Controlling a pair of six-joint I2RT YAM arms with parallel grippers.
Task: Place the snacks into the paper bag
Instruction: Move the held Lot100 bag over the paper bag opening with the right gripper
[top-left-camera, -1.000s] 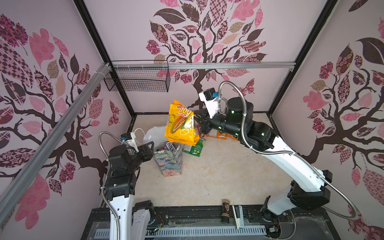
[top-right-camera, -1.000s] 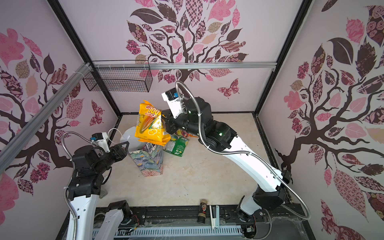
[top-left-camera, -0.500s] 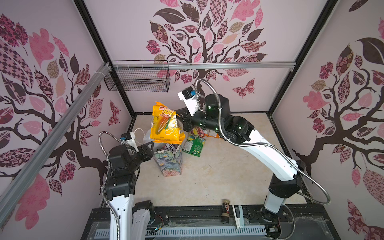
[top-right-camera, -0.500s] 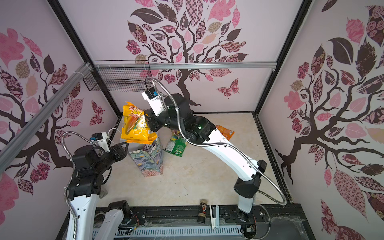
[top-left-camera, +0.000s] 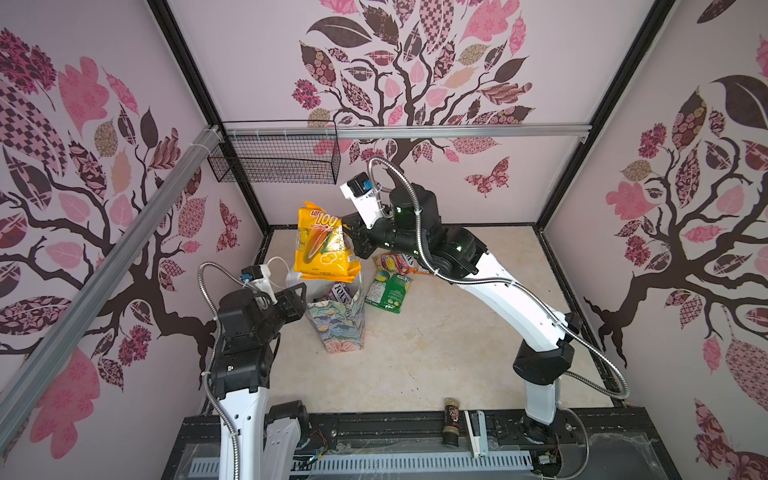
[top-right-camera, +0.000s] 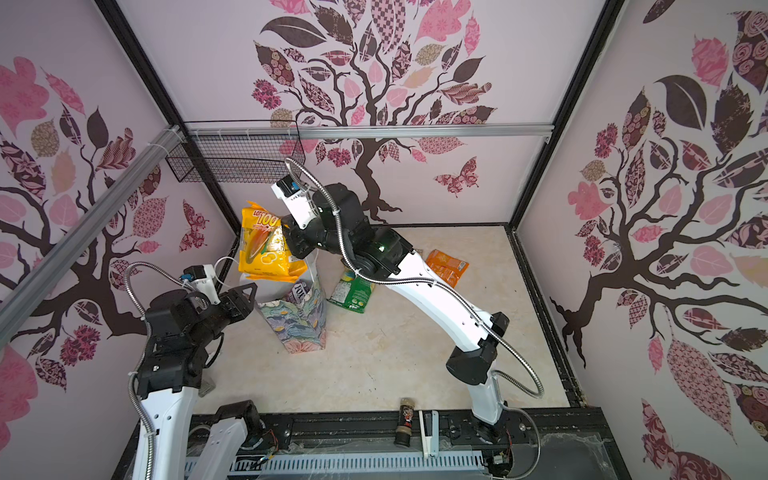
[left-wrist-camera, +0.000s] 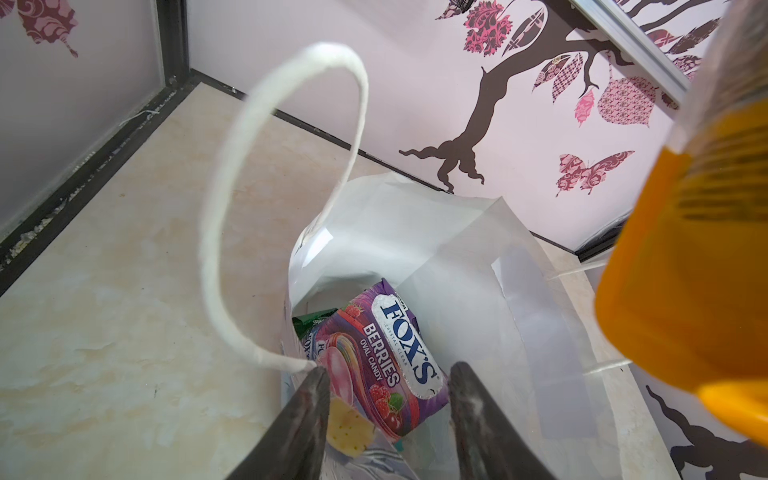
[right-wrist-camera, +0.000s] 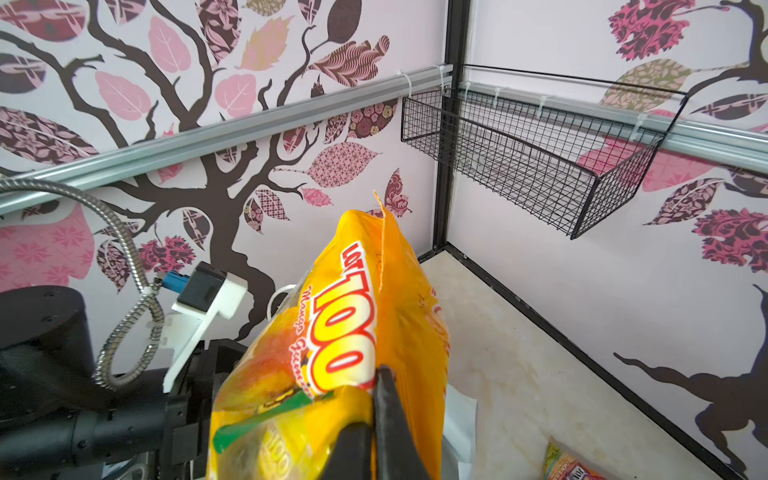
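Yellow packet (top-left-camera: 322, 245) hangs pinched along its side edge by the right hand (top-left-camera: 348, 233), just above the paper bag's (top-left-camera: 338, 328) open mouth. The left hand (top-left-camera: 300, 291), fingers spread, sits at the bag's rim. A purple FOX'S packet (left-wrist-camera: 386, 345) lies inside, with white wall showing bare above it.

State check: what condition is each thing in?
right hand, shut on the yellow packet
yellow packet, held aloft above the paper bag
paper bag, upright, mouth open
FOX'S packet, inside the bag
left hand, open at the bag's mouth
green packet, lying on the floor
orange packet, lying on the floor
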